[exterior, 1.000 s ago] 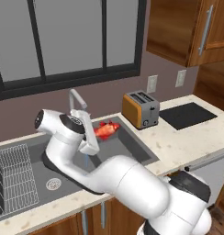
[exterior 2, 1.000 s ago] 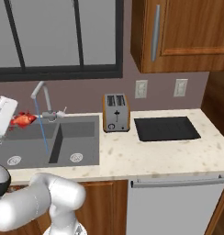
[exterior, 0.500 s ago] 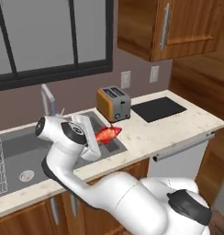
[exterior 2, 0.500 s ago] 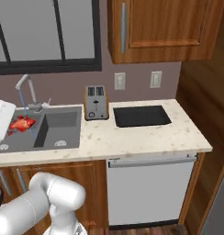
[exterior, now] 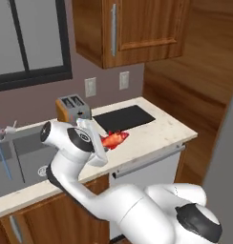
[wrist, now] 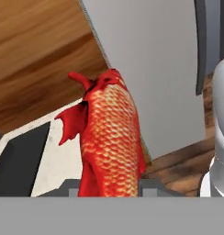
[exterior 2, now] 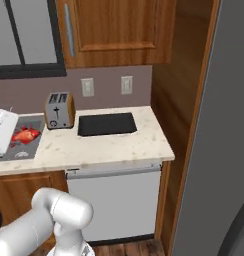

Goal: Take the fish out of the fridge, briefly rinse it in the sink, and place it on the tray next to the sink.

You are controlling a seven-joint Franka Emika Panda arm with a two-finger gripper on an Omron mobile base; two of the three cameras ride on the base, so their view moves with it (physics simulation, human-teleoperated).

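The red-orange fish (exterior: 115, 138) hangs in the air with my gripper (exterior: 105, 142) shut on it. It hovers above the counter by the right rim of the dark sink (exterior: 23, 153), short of the black tray (exterior: 124, 117). In the right base view the fish (exterior 2: 26, 135) sticks out of the gripper (exterior 2: 16, 136) near the sink (exterior 2: 23, 148), left of the tray (exterior 2: 106, 124). In the hand view the fish (wrist: 109, 137) rises from between my fingertips (wrist: 70, 186), with a corner of the tray (wrist: 17, 160) at the left. The grey fridge (exterior 2: 219, 125) stands at the far right.
An orange-sided toaster (exterior: 73, 107) stands against the wall between sink and tray, also the toaster (exterior 2: 59, 110). The thin faucet (exterior: 0, 143) is at the far left. A wooden wall cabinet (exterior: 132, 28) hangs above. A white dishwasher front (exterior 2: 114, 200) sits under the counter.
The base has driven right, so the whole scene has slid left and the fridge has come into sight. The fish stays in the gripper, now off the basin by its right rim.
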